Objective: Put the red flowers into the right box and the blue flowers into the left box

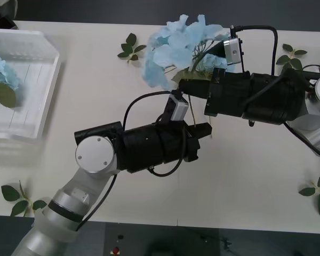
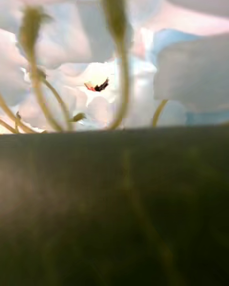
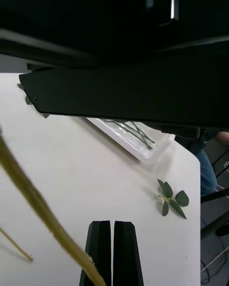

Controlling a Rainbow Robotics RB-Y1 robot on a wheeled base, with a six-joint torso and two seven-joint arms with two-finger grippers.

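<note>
No readable writing or labels anywhere. Left gripper [image 1: 202, 130] at table centre, black fingers [image 3: 112, 250] pressed together on a thin stem [image 3: 33, 198]. Right gripper [image 1: 188, 85] buried among the blue flowers [image 1: 176, 45] at the far middle of the table; finger state impossible to tell, wrist view blocked by petals and blur. Another blue head [image 1: 1, 72] lying in the left box [image 1: 42, 96]. Right box [image 3: 143, 145] half hidden behind the arm, stems inside. Leaf sprigs [image 1: 130, 47] scattered on the table.

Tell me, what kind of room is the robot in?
Probably a lab or test room. A plain white table holds fake blue flowers, loose leaf sprigs and a white sorting tray. A person's leg and cables show past the table's edge.
</note>
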